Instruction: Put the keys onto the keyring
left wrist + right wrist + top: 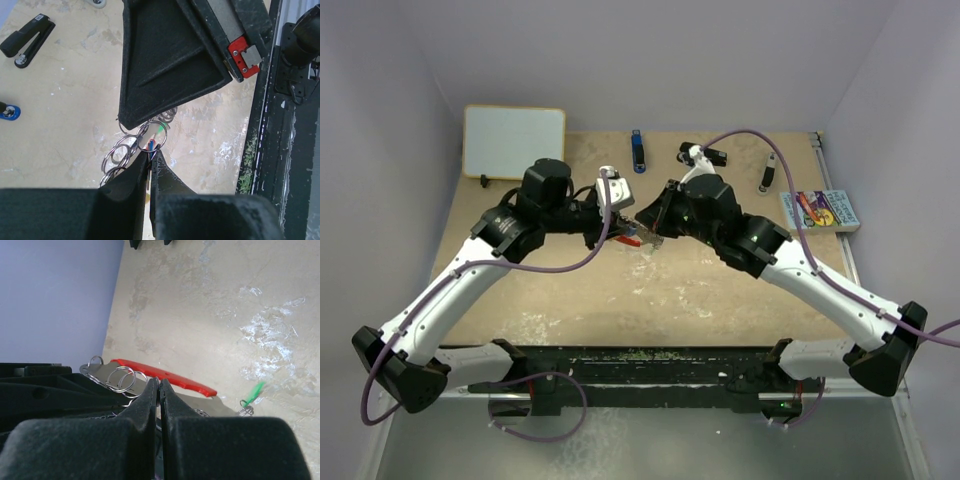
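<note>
Top external: we find the left gripper (616, 232) and right gripper (643, 231) tip to tip over the table (720, 290), the red keyring (628, 239) between them. Left wrist: the left gripper is pinched shut on the keys (152, 144); right wrist: the right gripper is clamped on the keyring, a green-tagged key (254, 393) close by.

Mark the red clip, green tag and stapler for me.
Red clip (165, 376): right wrist view, middle of its red arc.
Green tag (256, 391): right wrist view, centre of the tag.
Stapler (30, 36): left wrist view, middle of its black body.
</note>
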Tool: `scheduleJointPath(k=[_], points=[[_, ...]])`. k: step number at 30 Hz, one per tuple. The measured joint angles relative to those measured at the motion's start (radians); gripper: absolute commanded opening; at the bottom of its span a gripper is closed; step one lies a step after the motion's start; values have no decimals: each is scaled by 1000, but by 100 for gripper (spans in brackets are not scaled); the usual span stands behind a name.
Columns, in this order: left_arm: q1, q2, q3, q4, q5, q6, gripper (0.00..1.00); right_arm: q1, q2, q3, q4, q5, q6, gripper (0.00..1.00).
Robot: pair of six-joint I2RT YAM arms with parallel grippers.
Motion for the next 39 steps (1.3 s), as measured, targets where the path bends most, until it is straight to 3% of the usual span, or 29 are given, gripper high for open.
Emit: scheduleJointPath(k=[21, 39], points=[[0, 169, 257, -325, 30, 97, 4, 0, -76, -32, -5, 19, 1, 0], [0, 240, 312, -385, 3, 112, 4, 0, -77, -31, -22, 14, -19, 0]])
